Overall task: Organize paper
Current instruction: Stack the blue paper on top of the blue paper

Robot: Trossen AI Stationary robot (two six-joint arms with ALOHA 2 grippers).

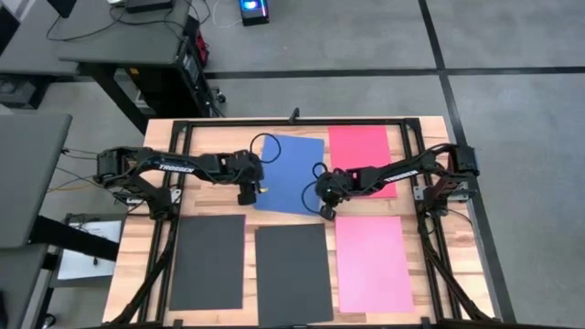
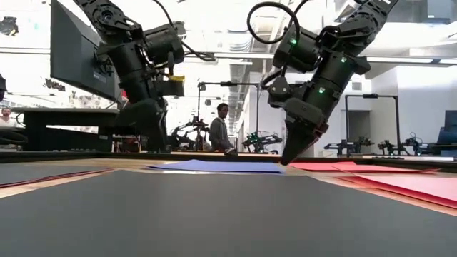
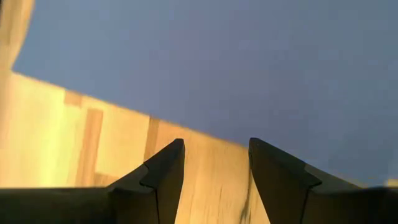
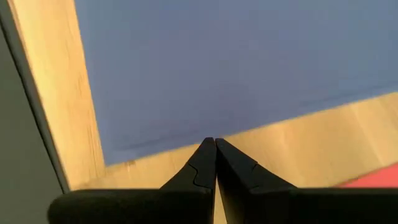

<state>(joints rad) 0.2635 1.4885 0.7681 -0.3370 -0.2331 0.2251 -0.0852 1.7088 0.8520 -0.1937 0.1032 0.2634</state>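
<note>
A grey carpeted floor, crossed by dark seams, is seen around the wooden table. A dark desk stands beyond the table's far left corner. Behind the table, a person and what may be other workstations are visible under bright ceiling light.

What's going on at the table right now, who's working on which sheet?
Both arms are at the blue sheet, which lies skewed at the table's far middle. The left gripper is open at its left edge, holding nothing; the right gripper is shut, tip at the sheet's near right edge. The red sheet lies far right, the pink sheet near right, and two dark sheets lie in the near row.
</note>
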